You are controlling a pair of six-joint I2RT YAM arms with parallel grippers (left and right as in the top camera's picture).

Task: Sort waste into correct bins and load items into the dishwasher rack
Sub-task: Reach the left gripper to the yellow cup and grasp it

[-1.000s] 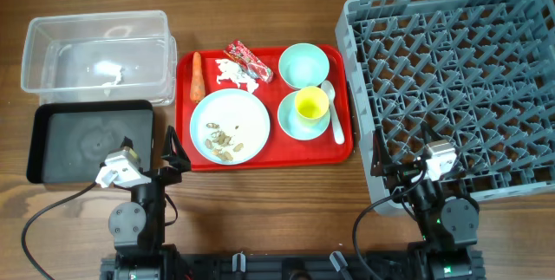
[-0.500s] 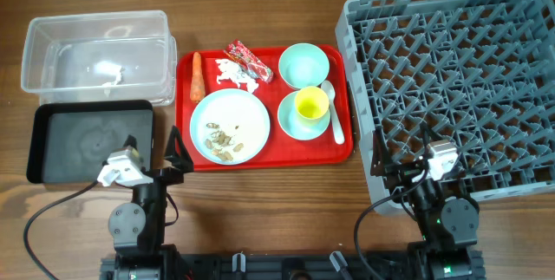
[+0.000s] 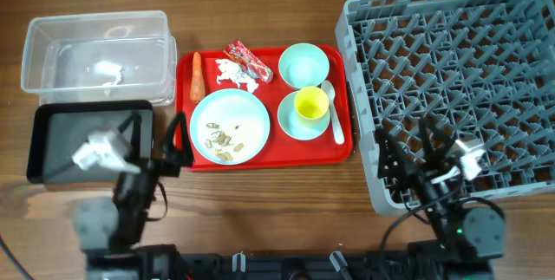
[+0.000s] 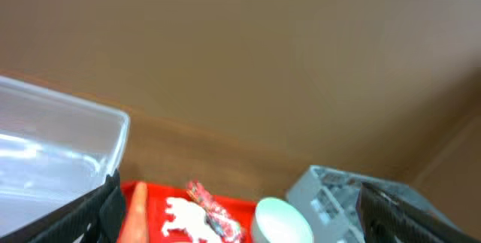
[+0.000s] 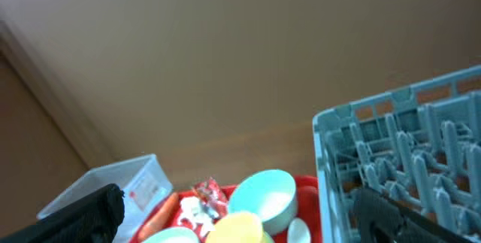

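Note:
On the red tray (image 3: 342, 146) lie a carrot (image 3: 196, 75), a red-and-white wrapper (image 3: 249, 61), a white animal-shaped piece, a light blue plate (image 3: 251, 111) holding seeds (image 3: 224, 141), a mint bowl (image 3: 303, 65), a yellow cup (image 3: 312, 103) in a small blue bowl (image 3: 290, 122), and a white spoon (image 3: 334, 111). My left gripper (image 3: 156, 137) is open and empty by the black tray (image 3: 52, 124). My right gripper (image 3: 408, 154) is open and empty over the grey rack's (image 3: 460, 63) front left part. Both wrist views show open jaws, left (image 4: 248, 224) and right (image 5: 240, 228).
The clear tub (image 3: 95, 50) stands behind the black tray, with a white scrap inside. The left wrist view shows the tub (image 4: 60, 145), carrot (image 4: 135, 209), wrapper (image 4: 210, 205) and mint bowl (image 4: 282, 220). The right wrist view shows the rack (image 5: 406, 145), mint bowl (image 5: 263, 194) and cup (image 5: 237, 228).
Both arms have lifted from their rest pose. The left gripper has moved up and forward over the black tray's edge. The right gripper has moved up over the rack's front.

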